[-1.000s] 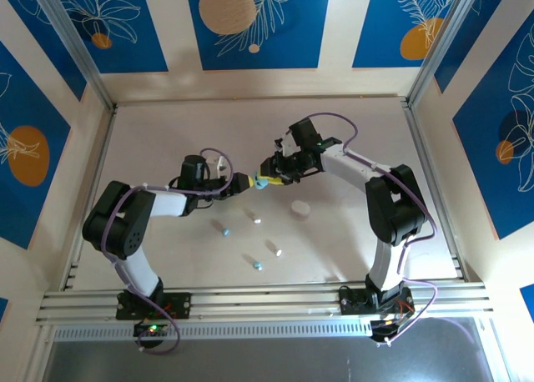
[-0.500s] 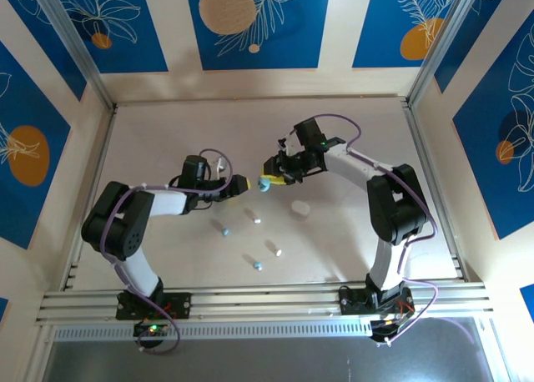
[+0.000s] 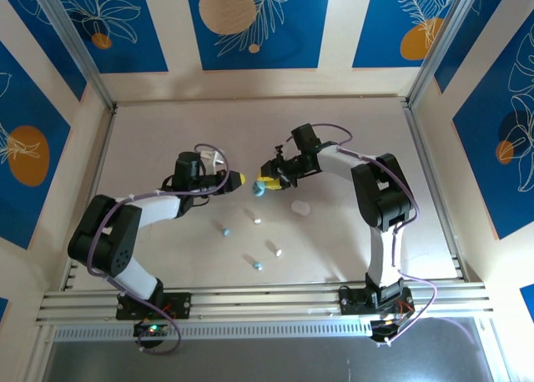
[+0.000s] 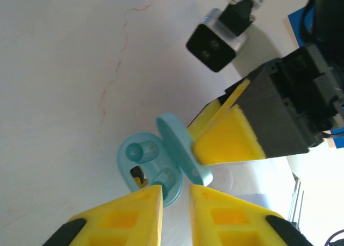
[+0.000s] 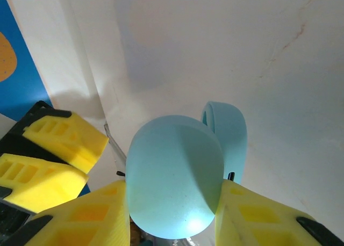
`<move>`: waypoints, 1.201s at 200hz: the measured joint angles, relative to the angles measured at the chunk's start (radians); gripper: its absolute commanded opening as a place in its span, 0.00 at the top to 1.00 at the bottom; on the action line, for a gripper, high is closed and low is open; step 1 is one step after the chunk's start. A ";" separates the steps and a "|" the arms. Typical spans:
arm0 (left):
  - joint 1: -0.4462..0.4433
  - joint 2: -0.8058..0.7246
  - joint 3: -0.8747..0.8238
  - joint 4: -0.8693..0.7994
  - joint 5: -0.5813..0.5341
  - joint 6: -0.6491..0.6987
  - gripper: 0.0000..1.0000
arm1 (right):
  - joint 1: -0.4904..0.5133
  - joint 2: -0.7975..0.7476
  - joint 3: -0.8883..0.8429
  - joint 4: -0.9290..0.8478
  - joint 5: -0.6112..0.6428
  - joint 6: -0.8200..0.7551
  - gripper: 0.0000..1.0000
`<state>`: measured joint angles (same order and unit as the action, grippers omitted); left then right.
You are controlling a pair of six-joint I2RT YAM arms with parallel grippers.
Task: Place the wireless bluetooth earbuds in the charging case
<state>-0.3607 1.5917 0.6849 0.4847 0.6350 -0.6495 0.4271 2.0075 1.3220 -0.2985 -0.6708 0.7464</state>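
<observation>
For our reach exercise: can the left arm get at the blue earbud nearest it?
Probably yes: the left claw looks empty, and that blue earbud lies in the open on the table, nothing between them.

**Table top and the loose items on it**

Pale table (image 3: 167, 132). A white oval case (image 3: 300, 208) lies near the right gripper (image 3: 269, 182), toward the arm bases. Base-ward of the left gripper (image 3: 240, 179) lie a white earbud (image 3: 257, 220) and a light blue earbud (image 3: 224, 229). Farther off lie a second white earbud (image 3: 276, 252) and a second light blue earbud (image 3: 259, 265).

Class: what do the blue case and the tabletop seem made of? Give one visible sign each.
Blue case: probably moulded plastic, matt to satin; smooth, uniformly coloured rounded shell with a soft highlight. Tabletop: hard, matt off-white surface, perhaps stone-look laminate; thin reddish vein lines.
</observation>
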 measured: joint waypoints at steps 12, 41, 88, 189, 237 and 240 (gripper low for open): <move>0.000 0.008 0.000 0.010 0.011 -0.005 0.91 | 0.003 0.003 0.000 0.010 -0.012 0.011 0.63; 0.000 0.061 0.000 0.040 0.041 -0.027 0.95 | 0.005 0.005 0.000 0.038 -0.030 0.026 0.63; 0.000 0.147 0.002 0.078 0.079 -0.061 0.95 | 0.011 0.010 0.002 0.059 -0.049 0.038 0.62; 0.000 0.205 0.029 0.104 0.090 -0.079 0.95 | 0.045 0.080 0.035 0.089 -0.075 0.069 0.59; 0.000 0.252 0.036 0.122 0.093 -0.087 0.94 | 0.048 0.114 0.046 0.097 -0.079 0.076 0.55; 0.000 0.253 0.036 0.122 0.093 -0.087 0.94 | 0.048 0.116 0.046 0.097 -0.079 0.076 0.55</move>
<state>-0.3603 1.8442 0.7212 0.6067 0.7284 -0.7364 0.4751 2.1235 1.3682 -0.2012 -0.7498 0.8227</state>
